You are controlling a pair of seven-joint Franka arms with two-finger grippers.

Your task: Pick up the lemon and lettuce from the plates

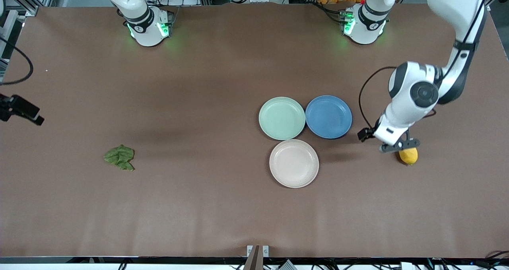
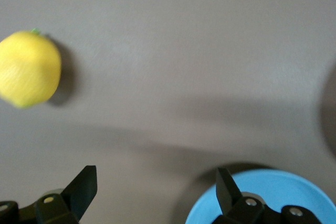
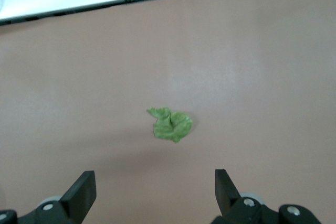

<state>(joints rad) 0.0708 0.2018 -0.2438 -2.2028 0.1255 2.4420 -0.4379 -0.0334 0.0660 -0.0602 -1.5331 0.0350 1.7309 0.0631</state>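
Note:
The lemon [image 1: 408, 155] lies on the bare table toward the left arm's end, beside the blue plate. My left gripper [image 1: 401, 146] hangs open some way above the table, near the lemon and not holding it. In the left wrist view [image 2: 156, 182] its jaws stand wide and empty, with the lemon [image 2: 29, 69] off to one side. The lettuce [image 1: 119, 157] lies on the table toward the right arm's end. My right gripper [image 3: 155, 184] is open and empty, high over the table, with the lettuce [image 3: 170, 124] well below it. The mint plate [image 1: 282, 118] and the beige plate [image 1: 294, 163] are empty.
An empty blue plate [image 1: 328, 116] sits beside the mint plate and also shows in the left wrist view [image 2: 273, 198]. My right gripper pokes in over the table's edge at the right arm's end.

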